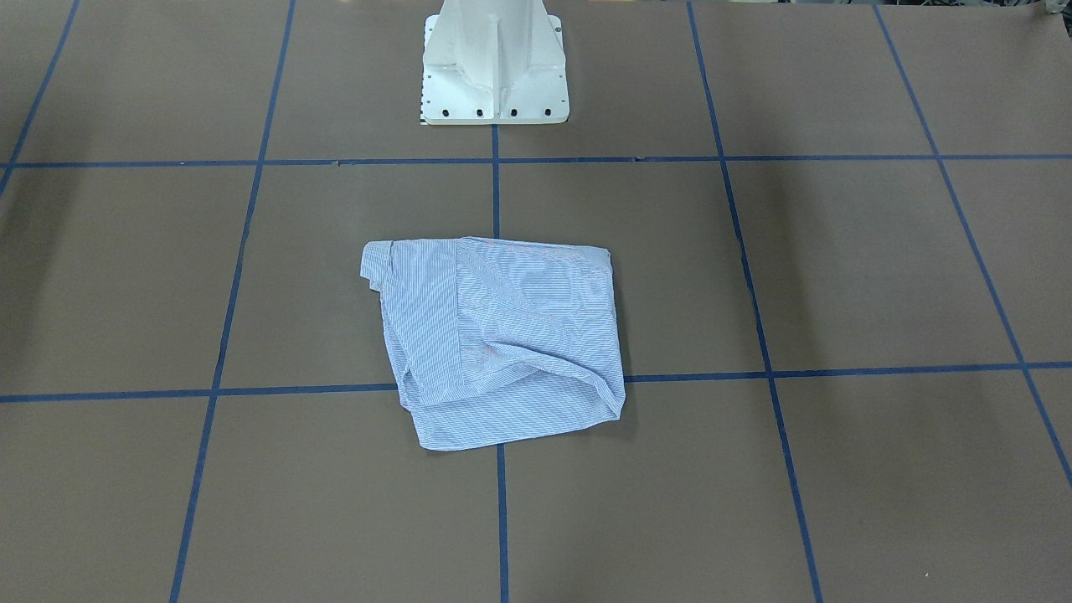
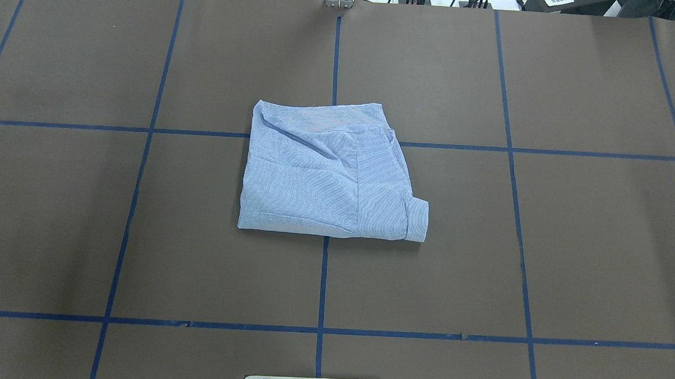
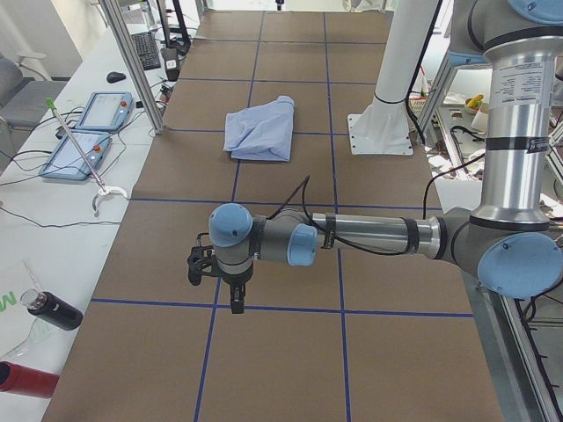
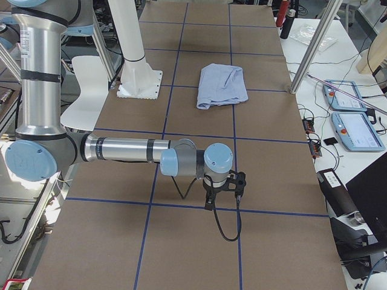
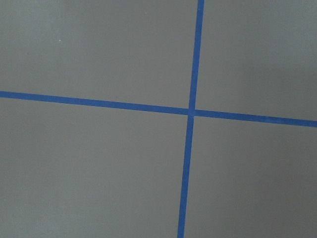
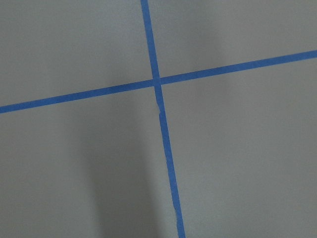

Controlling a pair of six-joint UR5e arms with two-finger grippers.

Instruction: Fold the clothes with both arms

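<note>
The clothes are one light-blue striped shirt (image 2: 327, 171), folded into a rough rectangle in the middle of the brown table (image 1: 837, 268), with a cuff sticking out at one corner. It also shows in the front view (image 1: 502, 335) and both side views (image 3: 261, 129) (image 4: 222, 84). Both arms are far from it, out at the table's two ends. The left gripper (image 3: 198, 264) hangs over bare table, and so does the right gripper (image 4: 237, 184). Whether either is open or shut I cannot tell. Both wrist views show only table and blue tape lines.
The white pedestal base (image 1: 494, 75) stands behind the shirt. Blue tape lines (image 2: 323, 281) grid the table. Beside the table lie two teach pendants (image 3: 88, 132), bottles (image 3: 53, 309) and aluminium posts (image 4: 311, 51).
</note>
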